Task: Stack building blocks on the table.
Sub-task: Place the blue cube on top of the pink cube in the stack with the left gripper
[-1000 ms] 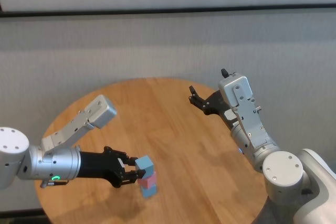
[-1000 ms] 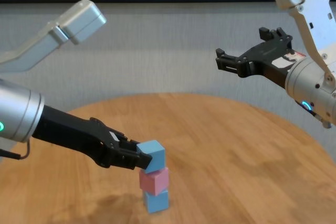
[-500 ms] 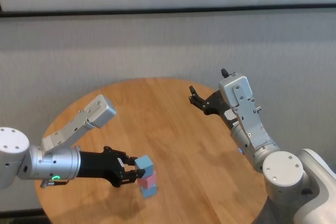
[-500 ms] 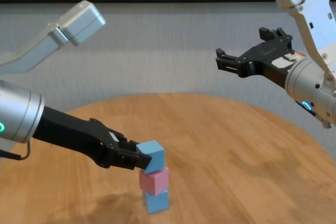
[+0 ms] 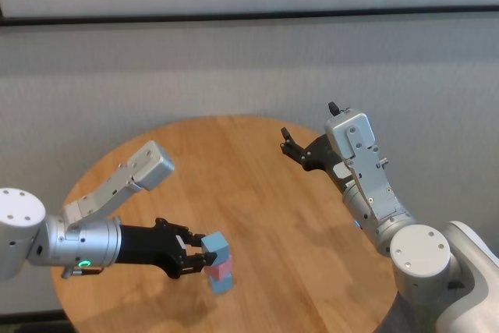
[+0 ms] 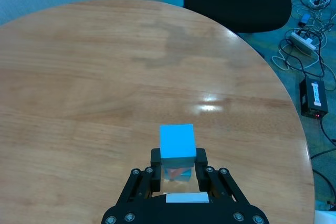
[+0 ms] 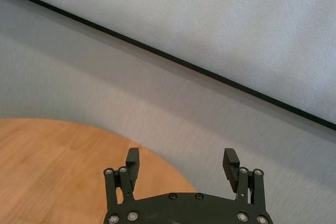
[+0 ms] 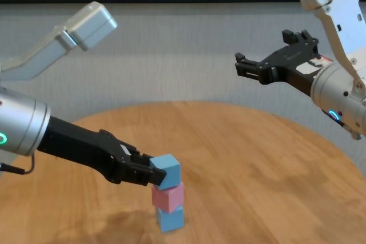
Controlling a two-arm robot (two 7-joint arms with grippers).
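The left gripper (image 8: 150, 174) reaches in low and nearly level from the nine o'clock side of the large round light brown wooden table (image 5: 257, 193), its black forearm stretched out from the silver shoulder joint and the grey elbow link raised behind it. Its jaws are closed on the top light blue matte cube (image 8: 166, 170), gripping it by its two side faces, as the left wrist view confirms with the cube (image 6: 177, 141) seated between the black fingers (image 6: 156, 162). That cube sits tilted on the pink matte cube (image 8: 167, 196), which rests in turn on the bottom light blue matte cube (image 8: 170, 219); the three form a column standing on the table at about the seven o'clock part of the tabletop, well in from the front edge. The column is not perfectly aligned: the top cube is offset slightly toward the gripper. Whether the top cube bears fully on the pink one cannot be told. The right gripper (image 8: 269, 61) is held high above the table's two o'clock edge, well apart from the stack, its forearm angled upward and the jaws pointing toward the grey wall. In the right wrist view its fingers (image 7: 132, 162) are spread wide with nothing between them.
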